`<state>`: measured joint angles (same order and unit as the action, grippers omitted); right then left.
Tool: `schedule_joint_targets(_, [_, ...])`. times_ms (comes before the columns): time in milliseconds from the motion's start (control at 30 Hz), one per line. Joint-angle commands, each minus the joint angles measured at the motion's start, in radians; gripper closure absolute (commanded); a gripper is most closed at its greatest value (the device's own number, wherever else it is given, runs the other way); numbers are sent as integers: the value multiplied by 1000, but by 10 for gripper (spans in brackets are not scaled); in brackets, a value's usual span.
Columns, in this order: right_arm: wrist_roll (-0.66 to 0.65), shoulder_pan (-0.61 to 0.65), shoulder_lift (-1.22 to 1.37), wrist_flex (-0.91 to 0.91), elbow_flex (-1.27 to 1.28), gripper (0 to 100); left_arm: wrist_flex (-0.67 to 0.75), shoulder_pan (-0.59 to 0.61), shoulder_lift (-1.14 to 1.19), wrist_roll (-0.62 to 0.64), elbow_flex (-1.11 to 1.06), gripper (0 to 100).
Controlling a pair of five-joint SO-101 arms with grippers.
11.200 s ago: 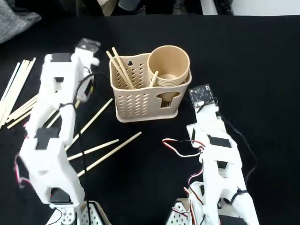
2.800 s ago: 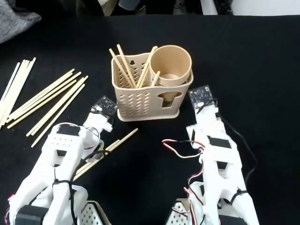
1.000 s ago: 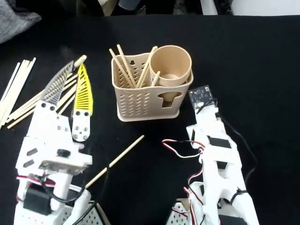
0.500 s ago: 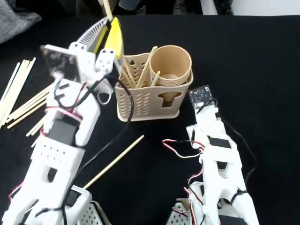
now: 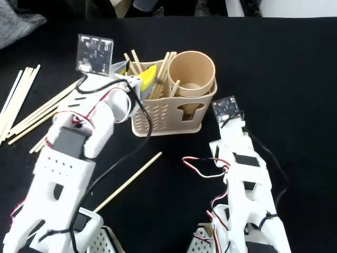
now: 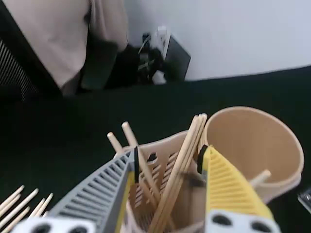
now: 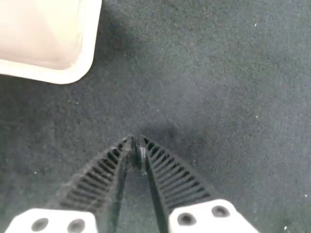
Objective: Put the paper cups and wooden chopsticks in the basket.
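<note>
Chopsticks (image 5: 31, 110) in a loose bundle fan along the counter (image 5: 295, 79) left edge, not yet binned. Left claw (image 6: 167, 155) hangs over the left compartment of the basket (image 5: 168, 116), jaws spread wide, gripping nothing. A few sticks (image 6: 182, 160) stand between the jaws with their lower ends inside the basket, so this reads as a drop-off, claw raised high so they land in the slot. Basket sits mid-counter toward the far edge. Paper cups (image 5: 192, 74) are nested in its right compartment, done. Stray chopstick (image 5: 129, 182) lies diagonally toward the near edge, left to collect. Right claw (image 7: 136, 145) is clenched and empty, pointing down at bare counter near a basket corner, likely parked clear.
</note>
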<state>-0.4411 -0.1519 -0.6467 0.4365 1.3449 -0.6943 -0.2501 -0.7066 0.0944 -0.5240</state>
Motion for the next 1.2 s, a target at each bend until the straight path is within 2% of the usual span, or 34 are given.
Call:
schedule_joint_targets(0, [-8,-12,-25,-15,-7,986,-342,19,-15,2,232,763])
schedule_joint_targets(100, [-8,-12,-25,-15,-7,986,-523,16,-14,-46,271,763])
schedule_joint_targets(200, [-8,-12,-24,-15,-7,986,-646,18,-14,-121,214,764])
schedule_joint_targets(367, [-8,-12,-24,-15,-7,986,-729,19,-15,-278,-12,766])
schedule_joint_targets(467, [-8,-12,-24,-15,-7,986,-692,16,-17,-331,-180,766])
schedule_joint_targets(733, [-8,-12,-22,-15,-7,986,-399,16,-15,-371,-532,766])
schedule_joint_targets(933, [-8,-12,-22,-15,-7,986,-358,1,-14,-361,-585,766])
schedule_joint_targets(1100, [-8,-12,-22,-15,-7,986,-338,-147,-12,-279,-630,766])
schedule_joint_targets(1167, [-8,-12,-22,-15,-7,986,-333,-171,14,-267,-638,766])
